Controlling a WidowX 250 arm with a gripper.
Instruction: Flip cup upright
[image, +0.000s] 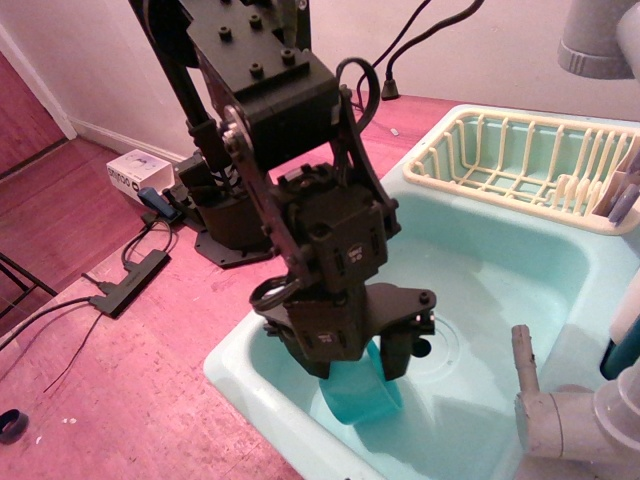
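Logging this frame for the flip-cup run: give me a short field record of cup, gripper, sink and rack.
cup: teal cup lying in the near corner of the sink, partly hidden by the gripper
gripper: gripper down on the cup; one of the fingers against its rim
grasp: cannot tell if closed on the cup
sink: pale aqua basin, drain right of the gripper
rack: cream dish rack behind the sink
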